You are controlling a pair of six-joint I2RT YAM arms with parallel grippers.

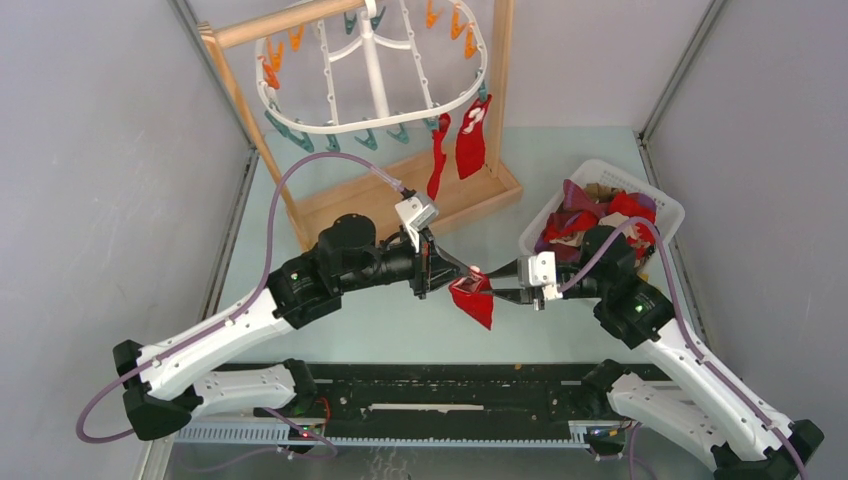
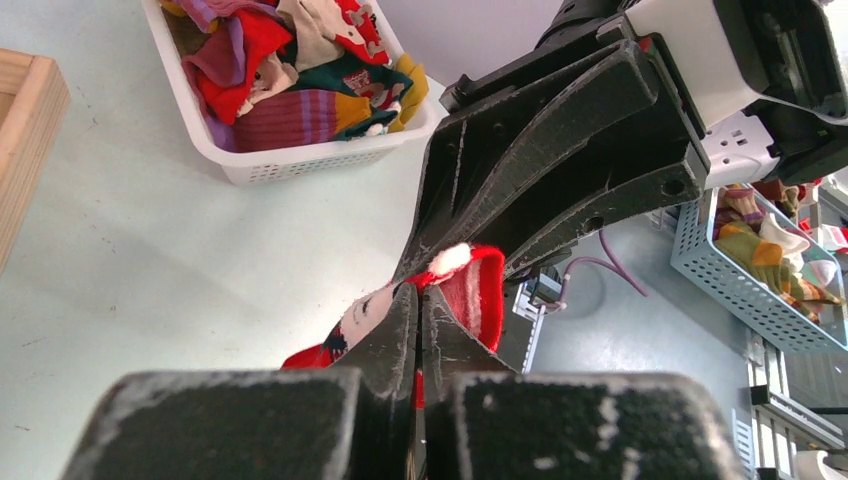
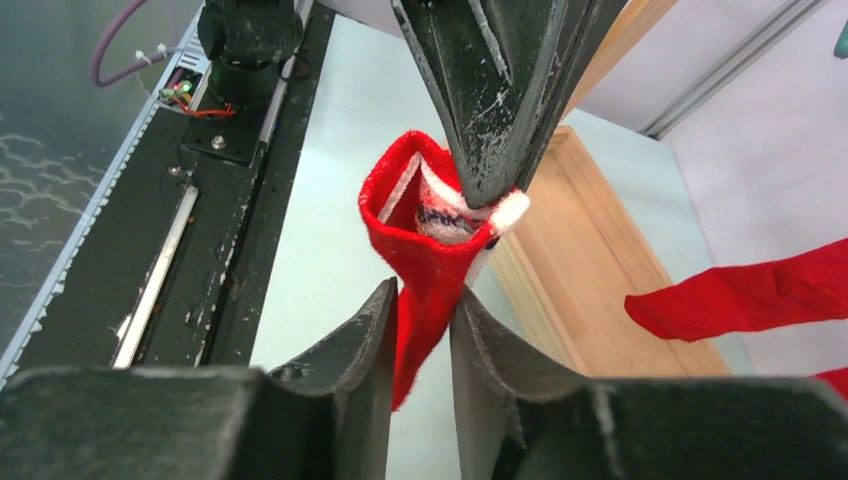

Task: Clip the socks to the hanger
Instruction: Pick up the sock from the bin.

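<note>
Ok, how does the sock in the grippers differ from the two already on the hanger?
The held sock is pinched at its cuff by the left gripper; the hung pair dangle from clips on the hanger. The held sock's cuff gapes open; the hung pair hang long and straight. All are red.

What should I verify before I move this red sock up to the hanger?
1. Left claw shut on the red sock at its cuff: ok.
2. Right claw gripping the sock: cannot tell; its fingers flank the fabric.
3. Free teal clothespin on the hanger: ok.
4. Hung socks apart from that clothespin: ok.
5. Clearance past the wooden stand: cannot tell.
</note>
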